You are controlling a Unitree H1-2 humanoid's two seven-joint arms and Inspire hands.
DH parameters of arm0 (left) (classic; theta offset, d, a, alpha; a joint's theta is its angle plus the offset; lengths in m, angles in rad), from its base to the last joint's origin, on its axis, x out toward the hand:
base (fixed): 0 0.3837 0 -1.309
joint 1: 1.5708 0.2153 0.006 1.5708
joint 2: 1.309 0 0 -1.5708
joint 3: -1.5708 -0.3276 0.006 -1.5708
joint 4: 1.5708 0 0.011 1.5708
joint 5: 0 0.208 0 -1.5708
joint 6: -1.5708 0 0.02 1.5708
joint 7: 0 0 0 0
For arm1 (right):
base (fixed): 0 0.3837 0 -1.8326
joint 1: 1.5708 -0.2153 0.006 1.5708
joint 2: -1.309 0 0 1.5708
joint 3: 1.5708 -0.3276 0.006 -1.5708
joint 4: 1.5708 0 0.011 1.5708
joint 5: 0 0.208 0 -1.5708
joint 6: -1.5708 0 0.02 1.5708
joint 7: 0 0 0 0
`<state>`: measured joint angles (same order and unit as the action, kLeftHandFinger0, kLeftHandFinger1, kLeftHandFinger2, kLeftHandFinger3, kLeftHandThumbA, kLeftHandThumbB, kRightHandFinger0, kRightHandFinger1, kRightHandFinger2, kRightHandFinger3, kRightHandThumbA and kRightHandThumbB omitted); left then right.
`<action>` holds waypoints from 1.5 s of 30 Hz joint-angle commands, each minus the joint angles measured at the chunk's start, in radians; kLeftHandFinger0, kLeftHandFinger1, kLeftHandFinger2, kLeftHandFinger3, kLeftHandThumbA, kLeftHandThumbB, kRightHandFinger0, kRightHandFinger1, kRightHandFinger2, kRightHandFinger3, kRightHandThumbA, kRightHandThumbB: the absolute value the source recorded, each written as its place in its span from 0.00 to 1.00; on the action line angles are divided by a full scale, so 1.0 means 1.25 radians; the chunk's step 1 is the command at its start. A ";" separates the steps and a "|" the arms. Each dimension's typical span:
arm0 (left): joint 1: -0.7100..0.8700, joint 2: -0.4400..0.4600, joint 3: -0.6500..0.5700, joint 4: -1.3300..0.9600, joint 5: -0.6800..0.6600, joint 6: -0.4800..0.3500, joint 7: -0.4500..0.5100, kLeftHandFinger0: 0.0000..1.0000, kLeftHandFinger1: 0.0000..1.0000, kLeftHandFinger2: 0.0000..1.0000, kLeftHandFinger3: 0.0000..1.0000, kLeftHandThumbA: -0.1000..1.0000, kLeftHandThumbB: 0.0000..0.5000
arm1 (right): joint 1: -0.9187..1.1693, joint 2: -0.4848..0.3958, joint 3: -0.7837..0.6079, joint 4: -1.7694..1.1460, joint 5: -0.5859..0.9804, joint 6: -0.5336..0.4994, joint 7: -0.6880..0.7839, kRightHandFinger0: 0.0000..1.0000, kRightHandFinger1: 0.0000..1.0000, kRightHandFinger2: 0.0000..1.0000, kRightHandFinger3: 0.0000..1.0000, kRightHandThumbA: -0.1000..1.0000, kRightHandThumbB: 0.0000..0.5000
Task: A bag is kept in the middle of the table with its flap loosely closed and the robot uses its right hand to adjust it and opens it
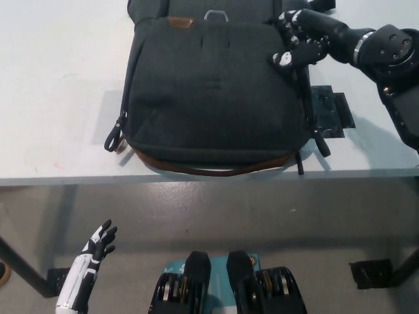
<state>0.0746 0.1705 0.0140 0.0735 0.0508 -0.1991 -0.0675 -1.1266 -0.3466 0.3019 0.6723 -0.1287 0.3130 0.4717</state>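
Soft dark grey fabric bag; black right hand, upper right, fingers curled on its flap corner, best hold

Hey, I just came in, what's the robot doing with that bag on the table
The robot is working on a dark grey bag that lies flat on the white table. Its black right hand rests at the bag's far right corner, by the flap's edge, fingers curled there. The flap still lies closed over the bag. The white left hand hangs open below the table edge, doing nothing.
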 commanded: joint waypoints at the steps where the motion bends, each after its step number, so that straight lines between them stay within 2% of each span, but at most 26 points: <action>1: -0.008 0.016 -0.001 -0.012 0.006 -0.009 -0.007 1.00 1.00 1.00 1.00 1.00 0.35 | -0.022 -0.011 -0.035 -0.046 -0.020 0.049 -0.048 0.00 0.43 0.80 0.81 0.00 0.23; 5: -0.006 0.018 -0.004 -0.019 0.007 0.002 -0.012 1.00 1.00 1.00 1.00 1.00 0.32 | 0.003 -0.011 -0.055 -0.117 -0.019 0.073 -0.051 0.00 0.42 0.77 0.88 0.00 0.22; 9: -0.011 0.023 -0.004 -0.030 0.011 0.016 -0.015 1.00 1.00 1.00 1.00 0.99 0.29 | 0.072 -0.019 -0.077 -0.320 -0.059 0.045 -0.102 0.05 0.51 0.83 0.86 0.00 0.23; 10: -0.014 0.024 -0.004 -0.032 0.013 0.018 -0.015 1.00 1.00 1.00 1.00 0.99 0.28 | 0.086 -0.017 -0.083 -0.375 -0.064 0.047 -0.108 0.05 0.51 0.83 0.85 0.00 0.22; 11: -0.017 0.025 -0.005 -0.032 0.014 0.017 -0.017 1.00 1.00 1.00 1.00 0.99 0.26 | 0.109 -0.013 -0.092 -0.456 -0.069 0.045 -0.116 0.03 0.48 0.78 0.85 0.00 0.23; 15: -0.026 0.028 -0.006 -0.021 0.020 0.007 -0.017 1.00 1.00 1.00 1.00 0.99 0.25 | 0.168 -0.001 -0.106 -0.679 -0.077 0.073 -0.116 0.03 0.48 0.78 0.86 0.00 0.22; 17: -0.030 0.027 -0.005 -0.015 0.020 0.006 -0.015 1.00 1.00 1.00 1.00 0.99 0.25 | 0.188 0.005 -0.111 -0.774 -0.081 0.124 -0.100 0.06 0.50 0.79 0.87 0.00 0.23; 19: -0.030 0.027 -0.007 -0.014 0.024 0.004 -0.014 1.00 1.00 1.00 1.00 0.99 0.24 | 0.219 0.005 -0.127 -0.853 -0.087 0.126 -0.072 0.10 0.51 0.80 0.87 0.00 0.22; 24: -0.027 0.029 -0.013 -0.013 0.040 0.004 -0.013 1.00 1.00 1.00 1.00 0.99 0.27 | 0.277 -0.013 -0.156 -0.891 -0.044 0.126 -0.080 0.09 0.47 0.72 0.79 0.00 0.23; 28: -0.032 0.030 -0.011 -0.009 0.030 0.001 -0.018 1.00 1.00 1.00 1.00 0.97 0.23 | 0.317 -0.020 -0.183 -0.897 -0.013 0.126 -0.088 0.06 0.41 0.63 0.73 0.00 0.23; 29: -0.036 0.031 -0.011 -0.008 0.029 0.002 -0.019 1.00 1.00 1.00 1.00 0.97 0.24 | 0.326 -0.017 -0.194 -0.896 -0.002 0.119 -0.090 0.12 0.41 0.62 0.71 0.00 0.23; 31: -0.045 0.031 -0.010 -0.009 0.027 0.004 -0.018 1.00 1.00 1.00 1.00 0.97 0.23 | 0.347 -0.009 -0.212 -0.915 0.002 0.126 -0.087 0.05 0.38 0.62 0.70 0.00 0.25; 32: -0.045 0.031 -0.010 -0.015 0.022 0.011 -0.022 1.00 1.00 1.00 1.00 0.96 0.24 | 0.358 -0.011 -0.215 -0.927 0.002 0.119 -0.086 0.07 0.43 0.68 0.70 0.00 0.30; 33: -0.046 0.031 -0.010 -0.016 0.020 0.013 -0.023 1.00 1.00 1.00 1.00 0.96 0.24 | 0.361 -0.012 -0.216 -0.930 0.002 0.117 -0.086 0.07 0.44 0.69 0.70 0.00 0.29; 34: -0.051 0.033 -0.010 -0.019 0.020 0.019 -0.023 1.00 1.00 1.00 1.00 0.95 0.23 | 0.371 -0.012 -0.222 -0.949 0.004 0.124 -0.079 0.14 0.51 0.74 0.69 0.00 0.32; 35: -0.050 0.033 -0.010 -0.024 0.024 0.025 -0.021 1.00 1.00 1.00 1.00 0.95 0.24 | 0.393 -0.009 -0.237 -0.971 0.028 0.126 -0.059 0.16 0.55 0.78 0.67 0.00 0.32; 36: -0.058 0.035 -0.010 -0.022 0.024 0.026 -0.022 1.00 1.00 1.00 1.00 0.95 0.23 | 0.400 -0.010 -0.242 -0.982 0.034 0.126 -0.056 0.13 0.50 0.68 0.57 0.00 0.38; 37: -0.065 0.038 -0.010 -0.019 0.020 0.022 -0.025 1.00 1.00 1.00 1.00 0.94 0.20 | 0.422 -0.012 -0.245 -1.008 0.045 0.126 -0.051 0.17 0.54 0.73 0.61 0.01 0.35; 38: -0.069 0.039 -0.010 -0.018 0.018 0.022 -0.026 1.00 1.00 1.00 1.00 0.92 0.21 | 0.450 -0.016 -0.244 -1.037 0.052 0.126 -0.048 0.18 0.57 0.78 0.66 0.05 0.36; 39: -0.074 0.039 -0.011 -0.019 0.022 0.025 -0.025 1.00 1.00 1.00 1.00 0.92 0.21 | 0.479 -0.020 -0.237 -1.064 0.050 0.126 -0.041 0.22 0.60 0.81 0.72 0.12 0.34; 40: -0.081 0.040 -0.012 -0.016 0.024 0.024 -0.025 1.00 1.00 1.00 1.00 0.92 0.21 | 0.511 -0.032 -0.227 -1.089 0.054 0.126 -0.025 0.32 0.66 0.82 0.74 0.24 0.29; 41: -0.087 0.043 -0.012 -0.015 0.025 0.024 -0.027 1.00 1.00 1.00 1.00 0.92 0.21 | 0.528 -0.041 -0.223 -1.099 0.060 0.126 -0.012 0.35 0.67 0.80 0.69 0.27 0.29; 42: -0.096 0.045 -0.013 -0.012 0.024 0.026 -0.029 1.00 1.00 1.00 1.00 0.93 0.20 | 0.560 -0.078 -0.207 -1.105 0.113 0.126 0.018 0.52 0.74 0.79 0.84 0.48 0.25; 43: -0.096 0.044 -0.012 -0.012 0.017 0.028 -0.033 1.00 1.00 1.00 1.00 0.93 0.21 | 0.586 -0.118 -0.182 -1.107 0.125 0.126 0.054 0.62 0.80 0.86 0.97 0.63 0.31; 44: -0.111 0.047 -0.013 -0.005 0.016 0.027 -0.034 1.00 1.00 1.00 1.00 0.92 0.20 | 0.598 -0.160 -0.155 -1.101 0.129 0.126 0.090 0.78 0.97 1.00 1.00 0.79 0.37; 45: -0.119 0.048 -0.014 0.000 0.019 0.025 -0.033 1.00 1.00 1.00 1.00 0.92 0.19 | 0.617 -0.190 -0.125 -1.088 0.137 0.126 0.115 0.97 1.00 1.00 1.00 0.88 0.44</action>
<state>-0.0290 0.2087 0.0034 0.0777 0.0713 -0.1636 -0.0909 -0.4015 -0.4411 0.0734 -0.6700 -0.0568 0.4620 0.4665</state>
